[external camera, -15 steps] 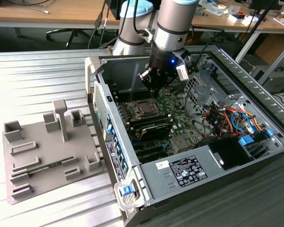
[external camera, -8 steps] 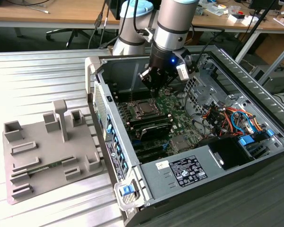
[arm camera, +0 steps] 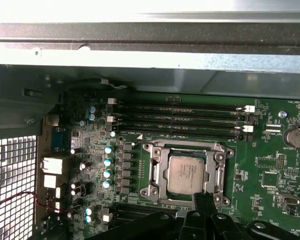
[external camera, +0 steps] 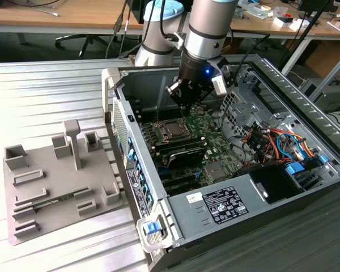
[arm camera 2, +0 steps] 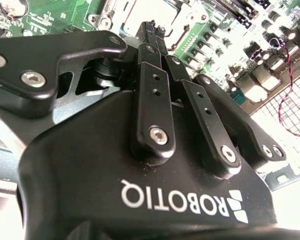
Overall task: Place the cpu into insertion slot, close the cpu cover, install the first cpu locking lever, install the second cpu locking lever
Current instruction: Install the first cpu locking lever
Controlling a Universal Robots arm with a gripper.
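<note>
Fingers pressed together with nothing between them, my gripper (external camera: 186,105) hangs inside the open computer case (external camera: 306,187), just above the green motherboard (external camera: 215,127). In the second wrist view my gripper (arm camera 2: 151,26) tapers to a closed tip over the bright metal around the socket. In the first wrist view my fingers (arm camera: 206,201) sit at the near edge of the cpu cover (arm camera: 159,176), whose silvery frame lies flat around the cpu (arm camera: 186,174). That chip rests in the insertion slot (arm camera: 186,150), its grey top showing through the cut-out. Long black memory slots (arm camera: 180,120) run just beyond the socket. Outside the case, on the exterior view's left, a grey fixture tray (external camera: 56,187) lies on the ribbed metal table (external camera: 45,96).
</note>
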